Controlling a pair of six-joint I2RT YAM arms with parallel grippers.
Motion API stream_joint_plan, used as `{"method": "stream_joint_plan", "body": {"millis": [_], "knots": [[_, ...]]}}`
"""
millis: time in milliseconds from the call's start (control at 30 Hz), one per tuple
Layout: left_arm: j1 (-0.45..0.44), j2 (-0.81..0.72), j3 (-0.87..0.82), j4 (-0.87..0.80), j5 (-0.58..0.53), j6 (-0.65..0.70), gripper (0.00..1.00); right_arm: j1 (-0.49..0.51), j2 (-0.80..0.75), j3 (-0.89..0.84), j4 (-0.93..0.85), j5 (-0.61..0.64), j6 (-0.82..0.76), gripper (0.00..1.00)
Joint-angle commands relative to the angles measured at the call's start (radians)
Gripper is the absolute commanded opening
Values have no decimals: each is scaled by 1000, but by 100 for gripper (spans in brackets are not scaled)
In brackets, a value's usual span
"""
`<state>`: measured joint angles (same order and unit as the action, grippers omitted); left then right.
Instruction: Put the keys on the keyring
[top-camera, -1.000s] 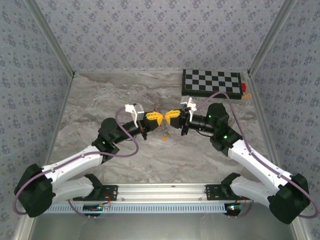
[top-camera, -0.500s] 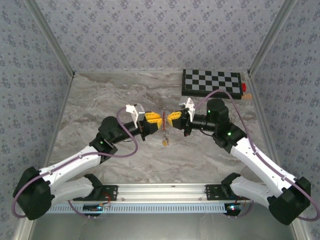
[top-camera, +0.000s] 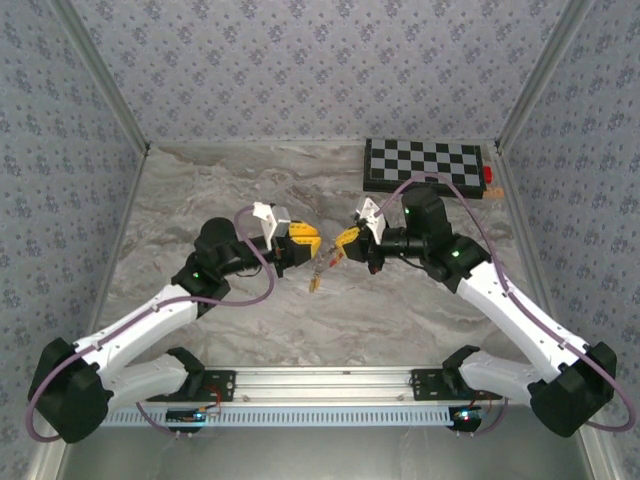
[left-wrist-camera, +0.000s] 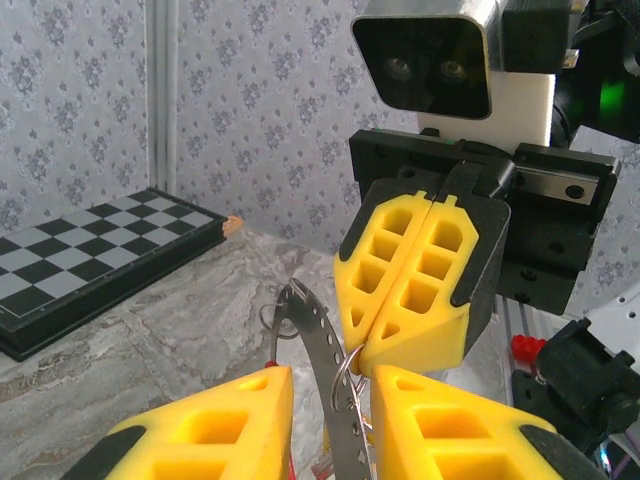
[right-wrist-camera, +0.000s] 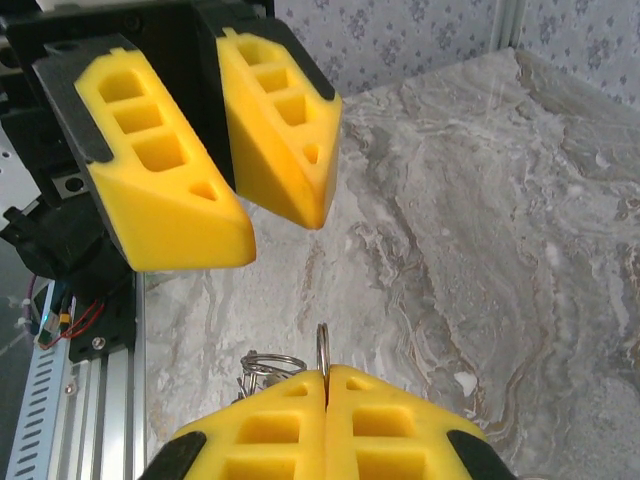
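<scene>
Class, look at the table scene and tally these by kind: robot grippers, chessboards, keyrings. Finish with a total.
Grippers: 2, the left gripper and the right gripper
Chessboards: 1, the chessboard
Keyrings: 1, the keyring
Total: 4

Over the middle of the tabletop (top-camera: 200, 200) the two arms meet tip to tip: left gripper (top-camera: 305, 243) on the left, right gripper (top-camera: 345, 240) on the right. The keyring (top-camera: 327, 258) sits between them, pinched in the right tips and clear of the left's fingers. A key (top-camera: 313, 285) dangles under it. The chessboard (top-camera: 425, 165) lies in the far right corner.
</scene>
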<state>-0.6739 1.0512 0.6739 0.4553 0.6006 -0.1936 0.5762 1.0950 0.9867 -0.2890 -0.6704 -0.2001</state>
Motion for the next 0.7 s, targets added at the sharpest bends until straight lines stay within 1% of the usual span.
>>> {"method": "stream_joint_plan", "body": {"millis": [0, 67, 467, 667], "knots": [[7, 9, 43, -15, 57, 26, 26, -5, -3, 40, -20, -26, -22, 0], [7, 25, 54, -25, 80, 32, 26, -4, -6, 39, -19, -32, -21, 0], [13, 82, 91, -42, 118, 49, 25, 4, -6, 38, -15, -52, -20, 0], [22, 107, 100, -42, 163, 44, 25, 9, -4, 36, -16, -54, -21, 0]]}}
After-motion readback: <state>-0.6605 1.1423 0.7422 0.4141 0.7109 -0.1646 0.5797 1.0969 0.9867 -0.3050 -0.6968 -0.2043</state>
